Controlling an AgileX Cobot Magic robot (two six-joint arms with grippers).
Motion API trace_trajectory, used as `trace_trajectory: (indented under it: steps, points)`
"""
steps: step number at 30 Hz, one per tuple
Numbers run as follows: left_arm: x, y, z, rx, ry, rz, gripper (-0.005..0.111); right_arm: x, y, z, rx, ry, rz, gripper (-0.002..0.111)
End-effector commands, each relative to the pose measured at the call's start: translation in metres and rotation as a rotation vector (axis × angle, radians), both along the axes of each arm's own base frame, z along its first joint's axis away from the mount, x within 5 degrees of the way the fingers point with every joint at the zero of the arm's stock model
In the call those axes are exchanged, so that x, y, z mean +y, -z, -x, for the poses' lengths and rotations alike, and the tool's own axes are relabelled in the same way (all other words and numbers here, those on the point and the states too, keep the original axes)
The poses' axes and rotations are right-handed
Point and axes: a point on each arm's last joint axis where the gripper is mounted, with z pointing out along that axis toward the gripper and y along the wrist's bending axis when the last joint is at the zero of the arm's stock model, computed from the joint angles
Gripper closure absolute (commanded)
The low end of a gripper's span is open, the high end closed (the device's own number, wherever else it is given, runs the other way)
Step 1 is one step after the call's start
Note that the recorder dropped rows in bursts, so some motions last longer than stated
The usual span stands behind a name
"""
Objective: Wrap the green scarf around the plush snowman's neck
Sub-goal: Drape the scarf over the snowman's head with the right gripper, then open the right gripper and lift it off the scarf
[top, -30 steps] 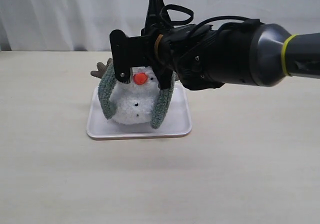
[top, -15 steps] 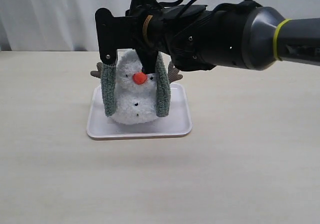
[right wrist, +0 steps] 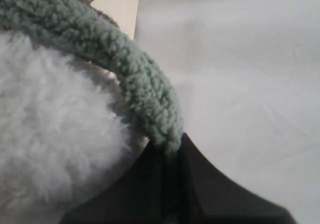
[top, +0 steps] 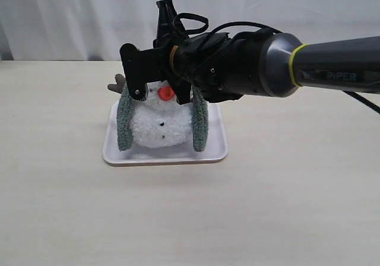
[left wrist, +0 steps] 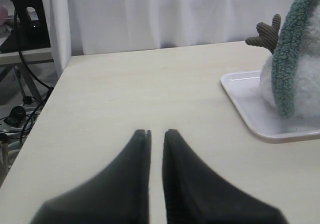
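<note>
The plush snowman (top: 160,126) stands on a white tray (top: 166,155), orange nose (top: 165,92) facing the camera. The green scarf (top: 123,126) lies over its top, one end hanging down each side of the body; the other end (top: 199,123) reaches the tray. My right gripper (top: 178,91) reaches across over the head and is partly hidden there. In the right wrist view that gripper (right wrist: 170,149) is shut on the scarf (right wrist: 135,79), beside white plush (right wrist: 50,124). My left gripper (left wrist: 157,132) hovers over bare table, a thin slit between its jaws, nothing held.
A brown stick arm (left wrist: 267,34) pokes out behind the scarf (left wrist: 290,59), above the tray's rim (left wrist: 250,104). The table's left edge, cables and a stand (left wrist: 25,44) lie beyond it. A white curtain (top: 71,16) closes off the back.
The right gripper lifted the scarf above the head, then came down and back over it. The scarf's two ends now hang lower, down to the tray.
</note>
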Motion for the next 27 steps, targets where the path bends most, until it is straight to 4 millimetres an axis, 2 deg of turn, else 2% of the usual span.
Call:
trace_trajectory:
  steps: [1, 7, 9, 13, 16, 18, 20, 27]
  points:
    - [0.0, 0.0, 0.0, -0.013, -0.002, 0.0, 0.096, -0.007, -0.001, -0.006, 0.009, 0.053, -0.055, 0.104]
    - [0.0, 0.0, 0.0, -0.013, -0.002, 0.0, 0.096, -0.008, -0.006, -0.009, 0.03, 0.098, -0.157, 0.104]
    - [0.0, 0.0, 0.0, -0.011, -0.002, 0.0, 0.096, -0.007, -0.006, -0.009, 0.037, 0.089, -0.164, 0.1]
    - [0.0, 0.0, 0.0, -0.013, -0.002, 0.0, 0.096, -0.006, -0.005, -0.008, 0.046, 0.08, -0.174, 0.082]
    - [0.0, 0.0, 0.0, -0.013, -0.002, 0.0, 0.096, -0.006, -0.005, -0.008, 0.066, 0.099, -0.227, 0.063]
    - [0.0, 0.0, 0.0, -0.013, -0.002, 0.0, 0.096, -0.005, -0.004, -0.007, 0.114, 0.152, -0.334, 0.05]
    - [0.0, 0.0, 0.0, -0.013, -0.002, 0.0, 0.096, -0.006, -0.004, -0.007, 0.158, 0.209, -0.43, 0.044]
    - [0.0, 0.0, 0.0, -0.013, -0.002, 0.0, 0.096, -0.007, -0.014, -0.01, 0.343, 0.47, -0.803, 0.043]
